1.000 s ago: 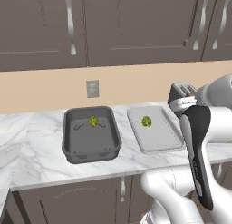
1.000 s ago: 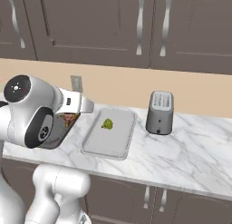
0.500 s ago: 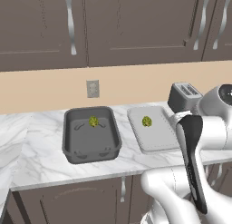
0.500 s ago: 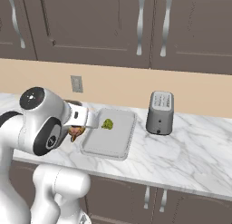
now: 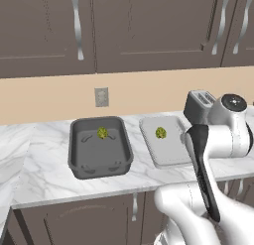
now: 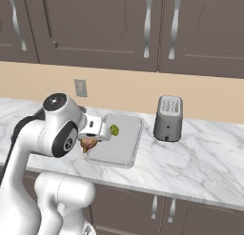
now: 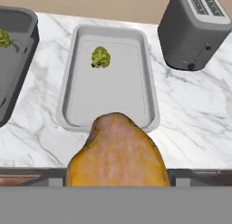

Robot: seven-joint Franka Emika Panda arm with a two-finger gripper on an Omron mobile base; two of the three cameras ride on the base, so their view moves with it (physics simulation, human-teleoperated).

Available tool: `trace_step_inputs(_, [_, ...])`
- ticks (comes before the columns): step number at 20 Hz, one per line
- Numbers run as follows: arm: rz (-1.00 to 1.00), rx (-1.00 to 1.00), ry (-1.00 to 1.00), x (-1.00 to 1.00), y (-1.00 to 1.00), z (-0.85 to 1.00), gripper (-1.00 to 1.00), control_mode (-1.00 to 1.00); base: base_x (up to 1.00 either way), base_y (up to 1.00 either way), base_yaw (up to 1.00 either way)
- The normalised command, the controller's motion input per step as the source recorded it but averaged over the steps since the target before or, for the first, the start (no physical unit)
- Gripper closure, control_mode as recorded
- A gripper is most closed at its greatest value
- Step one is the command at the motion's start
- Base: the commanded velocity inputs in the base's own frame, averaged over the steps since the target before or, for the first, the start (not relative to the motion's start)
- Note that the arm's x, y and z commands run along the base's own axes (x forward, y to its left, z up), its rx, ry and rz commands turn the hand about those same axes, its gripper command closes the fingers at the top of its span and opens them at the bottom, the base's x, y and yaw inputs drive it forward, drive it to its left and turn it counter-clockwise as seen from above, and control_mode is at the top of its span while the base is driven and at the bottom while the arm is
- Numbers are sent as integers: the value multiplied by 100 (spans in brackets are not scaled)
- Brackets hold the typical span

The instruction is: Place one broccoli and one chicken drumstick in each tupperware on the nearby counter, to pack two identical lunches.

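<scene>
The end effector (image 6: pixel 88 144) is clamped on a golden-orange chicken drumstick (image 7: pixel 117 153), held above the near edge of the pale grey shallow tupperware (image 7: pixel 74 60); one broccoli floret (image 7: pixel 100 57) lies in the far part of that tray. The dark grey deep tupperware (image 5: pixel 78 162) sits just beside it on the white marble desk (image 5: pixel 39 177) with a second broccoli floret (image 5: pixel 102 133) inside; a silver toaster (image 6: pixel 168 118) stands upright near the pale tray's other side.

One broccoli (image 5: pixel 102 133) lies in the deep dark tupperware (image 5: pixel 79 159), another (image 7: pixel 100 57) in the shallow pale tupperware (image 7: pixel 68 96). A golden-orange drumstick (image 7: pixel 118 153) hangs over the tabletop (image 7: pixel 190 114), near the pale one.
</scene>
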Motion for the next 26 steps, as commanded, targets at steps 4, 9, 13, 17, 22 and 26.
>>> trace_step_inputs(4, [-20, 0, 3, 39, 0, -24, 100, -100, 0, 0, 0])
trace_step_inputs(9, [-31, 2, 1, 26, 0, -21, 100, -100, 0, 0, 0])
trace_step_inputs(13, [-35, 12, 0, 16, 0, -19, 100, -100, 0, 0, 0])
trace_step_inputs(17, [-25, 19, 1, 12, 0, -7, 100, -100, 0, 0, 0])
trace_step_inputs(22, [-12, 15, 1, 5, 0, -15, 100, -100, 0, 0, 0])
trace_step_inputs(26, [-9, 2, -1, 14, 0, -34, 100, -100, 0, 0, 0])
